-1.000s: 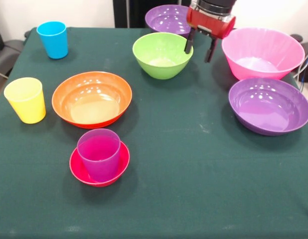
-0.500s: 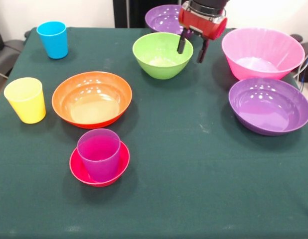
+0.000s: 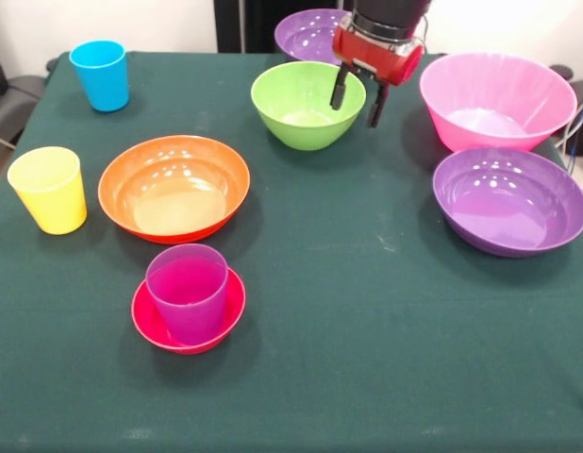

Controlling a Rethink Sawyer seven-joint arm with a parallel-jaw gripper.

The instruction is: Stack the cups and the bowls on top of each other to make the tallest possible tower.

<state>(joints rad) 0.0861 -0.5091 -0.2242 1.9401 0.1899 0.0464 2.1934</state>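
Nearest, a purple cup (image 3: 187, 291) is seen standing in the small red bowl (image 3: 155, 326). Farther back, right of centre, the lime green bowl (image 3: 301, 109) is straddled at its right rim by the gripper (image 3: 356, 98), fingers parted, nothing grasped.

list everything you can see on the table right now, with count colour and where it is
cups: 3; blue cup far left corner, yellow cup left edge, purple cup standing in the red bowl
red bowl: 1, small, near left, under the purple cup
orange bowl: 1, wide, left of centre
green bowl: 1, far centre
purple bowls: 2; one far centre behind the green bowl, one at right
pink bowl: 1, big, far right
table: 1, dark green cloth
gripper: 1, red and black, open, over the green bowl's right rim
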